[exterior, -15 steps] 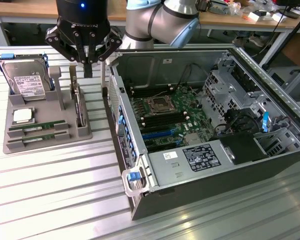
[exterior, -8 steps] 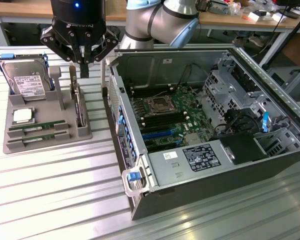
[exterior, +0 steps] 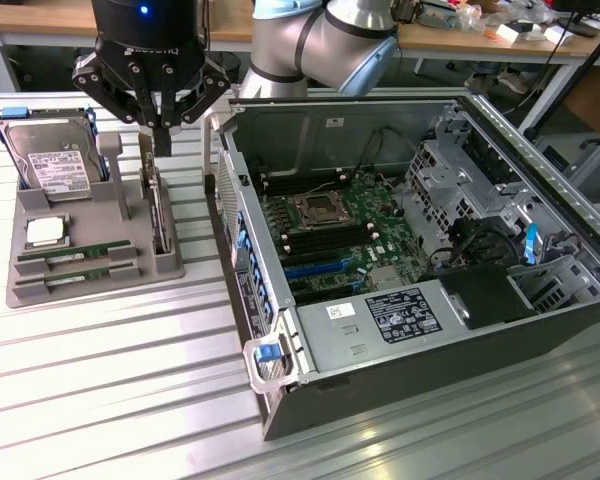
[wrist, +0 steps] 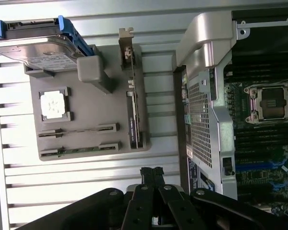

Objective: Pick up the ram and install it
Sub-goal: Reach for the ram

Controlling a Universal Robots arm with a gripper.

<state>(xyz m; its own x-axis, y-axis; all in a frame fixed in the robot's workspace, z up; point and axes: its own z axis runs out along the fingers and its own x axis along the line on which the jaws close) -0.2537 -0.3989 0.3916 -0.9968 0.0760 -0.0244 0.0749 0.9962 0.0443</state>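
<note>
The ram [exterior: 75, 256] lies as two green strips in slots of the grey tray [exterior: 100, 222]. The claw [exterior: 160, 140] hangs above the tray, pinched shut and empty (nearer the upright card [exterior: 158, 215] than the strips). A clean pick, I judge, needs the claw opened and squared across one strip mid-length, then lifted straight. The tray also holds a hard drive [exterior: 50, 160] and processor chip [exterior: 45, 232]; the open case [exterior: 280, 135] holds the motherboard [exterior: 350, 215].
</note>
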